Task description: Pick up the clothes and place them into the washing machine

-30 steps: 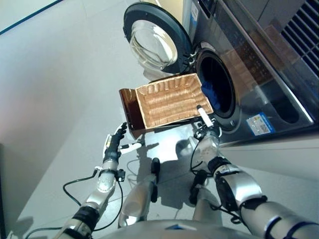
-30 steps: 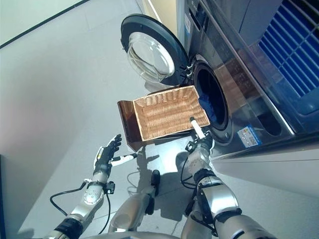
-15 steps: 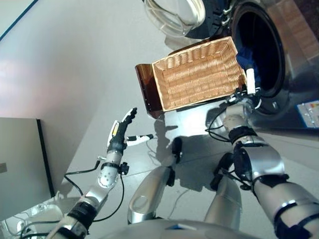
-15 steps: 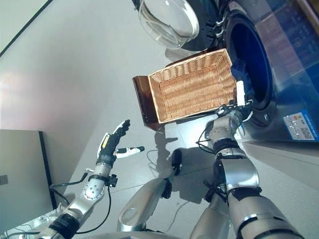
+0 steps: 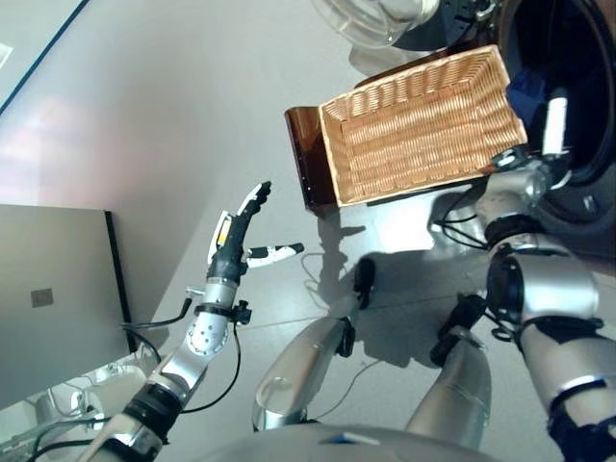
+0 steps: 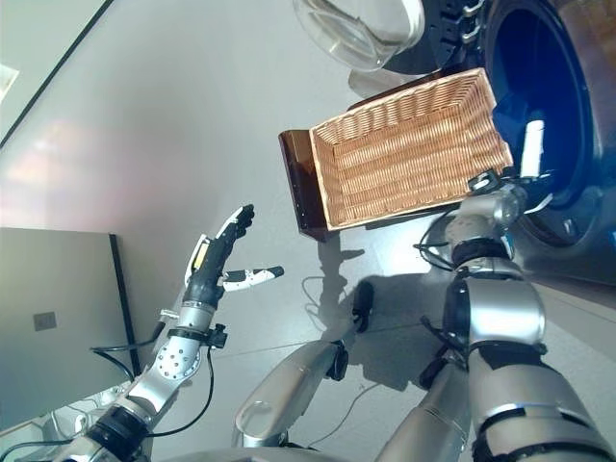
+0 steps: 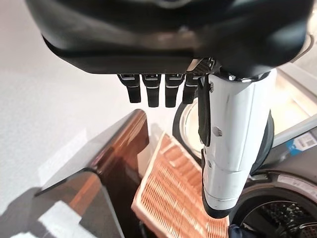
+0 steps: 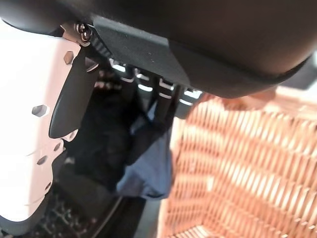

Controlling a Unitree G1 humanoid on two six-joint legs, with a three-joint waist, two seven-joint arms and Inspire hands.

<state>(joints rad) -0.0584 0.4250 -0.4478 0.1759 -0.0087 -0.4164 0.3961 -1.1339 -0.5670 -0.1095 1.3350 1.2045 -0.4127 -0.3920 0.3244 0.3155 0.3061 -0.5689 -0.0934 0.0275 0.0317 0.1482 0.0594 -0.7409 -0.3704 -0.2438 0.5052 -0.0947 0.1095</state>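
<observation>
Most was done: we saw the basket empty and blue clothes hanging at the washer mouth, upper right. Right hand fingers: spread wide; left hand spread wide, empty.

Scene bright, lit from above. Floor pale grey, glossy, with a broad soft pinkish-white sheen at upper left. Strong white glare patch on floor just below basket, which is evenly lit, weave crisp. Hard dark shadows of the arms fall on floor, centre. Glass door catches bright highlights. Drum opening deep blue-black, little detail inside. Left hand sharp against floor. In left wrist view, hand bulk near-black, thumb cover overexposed, background basket soft. In right wrist view, right hand dark, blurred; blue cloth dim; basket weave washed out, out of focus.
</observation>
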